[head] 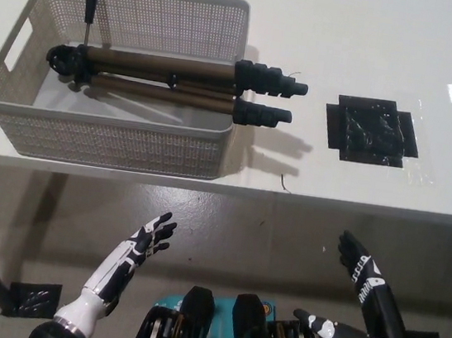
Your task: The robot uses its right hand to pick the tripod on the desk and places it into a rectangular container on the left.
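A: Tripod (166,82) where?
B: Lying in white mesh container (105,140) at left of surface (352,36), head end inside, black leg tips poking out over right rim.
A: Right hand (362,308)?
B: Black, low at bottom right, below surface edge, fingers spread, holding nothing. Well apart from tripod.
A: Left hand (136,253)?
B: White, lower left, also below edge, fingers apart, empty.
A: Anything else up top?
B: Black tape patch (373,130) right of container.
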Robot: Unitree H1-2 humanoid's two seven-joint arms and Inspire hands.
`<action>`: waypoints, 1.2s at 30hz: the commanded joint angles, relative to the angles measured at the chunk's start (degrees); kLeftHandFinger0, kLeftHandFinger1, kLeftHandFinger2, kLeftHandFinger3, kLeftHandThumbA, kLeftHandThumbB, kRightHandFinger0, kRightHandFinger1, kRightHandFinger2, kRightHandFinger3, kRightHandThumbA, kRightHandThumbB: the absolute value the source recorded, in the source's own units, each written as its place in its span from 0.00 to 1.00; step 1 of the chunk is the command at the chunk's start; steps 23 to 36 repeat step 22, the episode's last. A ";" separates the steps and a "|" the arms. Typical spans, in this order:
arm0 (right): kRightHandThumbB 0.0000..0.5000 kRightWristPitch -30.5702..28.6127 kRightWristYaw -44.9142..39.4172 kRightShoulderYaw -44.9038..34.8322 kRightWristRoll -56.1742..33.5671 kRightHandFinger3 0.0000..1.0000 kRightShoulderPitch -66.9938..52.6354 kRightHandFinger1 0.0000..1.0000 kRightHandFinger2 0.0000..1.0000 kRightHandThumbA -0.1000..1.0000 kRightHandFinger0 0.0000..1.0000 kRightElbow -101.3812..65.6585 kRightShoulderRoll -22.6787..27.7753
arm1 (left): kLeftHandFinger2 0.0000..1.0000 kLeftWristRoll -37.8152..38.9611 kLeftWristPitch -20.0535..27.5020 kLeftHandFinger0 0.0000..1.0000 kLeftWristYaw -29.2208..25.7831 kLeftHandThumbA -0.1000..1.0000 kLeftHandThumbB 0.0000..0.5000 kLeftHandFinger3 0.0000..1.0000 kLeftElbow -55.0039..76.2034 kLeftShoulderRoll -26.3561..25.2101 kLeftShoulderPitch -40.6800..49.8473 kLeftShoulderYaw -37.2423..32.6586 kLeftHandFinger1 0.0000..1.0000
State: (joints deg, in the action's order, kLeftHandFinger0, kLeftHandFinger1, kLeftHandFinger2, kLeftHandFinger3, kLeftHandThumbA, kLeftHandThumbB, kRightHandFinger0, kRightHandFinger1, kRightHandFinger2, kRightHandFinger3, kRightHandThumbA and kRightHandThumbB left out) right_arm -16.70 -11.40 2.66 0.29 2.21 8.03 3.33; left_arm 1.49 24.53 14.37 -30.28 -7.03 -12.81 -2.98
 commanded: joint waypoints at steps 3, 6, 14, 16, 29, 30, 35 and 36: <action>0.54 0.70 -1.51 0.79 -2.27 1.00 1.81 1.00 1.00 1.00 1.00 0.41 0.89 | 1.00 -0.03 2.40 1.00 -1.05 1.00 1.00 1.00 0.96 -0.29 -1.27 0.74 1.00; 0.52 0.62 -1.65 0.75 -2.50 1.00 1.88 1.00 1.00 1.00 1.00 0.67 1.14 | 1.00 -0.33 2.40 1.00 -1.17 1.00 1.00 1.00 0.95 -0.33 -1.38 0.67 1.00; 0.48 0.46 -1.99 1.24 -1.79 1.00 1.97 1.00 1.00 1.00 1.00 1.20 1.51 | 1.00 -0.61 2.40 1.00 -1.66 1.00 1.00 1.00 1.53 -0.41 -0.82 0.75 1.00; 0.47 0.55 -2.21 1.35 -2.07 1.00 1.93 1.00 1.00 1.00 1.00 1.23 1.57 | 1.00 -0.50 2.40 1.00 -1.67 1.00 1.00 1.00 1.46 -0.42 -0.74 0.79 1.00; 0.45 1.22 -2.50 1.53 -2.49 1.00 2.23 1.00 1.00 1.00 1.00 1.17 1.79 | 1.00 -1.10 2.40 1.00 -2.13 1.00 1.00 1.00 1.38 -0.48 -1.11 0.71 1.00; 0.45 1.22 -2.50 1.53 -2.49 1.00 2.23 1.00 1.00 1.00 1.00 1.17 1.79 | 1.00 -1.10 2.40 1.00 -2.13 1.00 1.00 1.00 1.38 -0.48 -1.11 0.71 1.00; 0.45 1.22 -2.50 1.53 -2.49 1.00 2.23 1.00 1.00 1.00 1.00 1.17 1.79 | 1.00 -1.10 2.40 1.00 -2.13 1.00 1.00 1.00 1.38 -0.48 -1.11 0.71 1.00; 0.45 1.22 -2.50 1.53 -2.49 1.00 2.23 1.00 1.00 1.00 1.00 1.17 1.79 | 1.00 -1.10 2.40 1.00 -2.13 1.00 1.00 1.00 1.38 -0.48 -1.11 0.71 1.00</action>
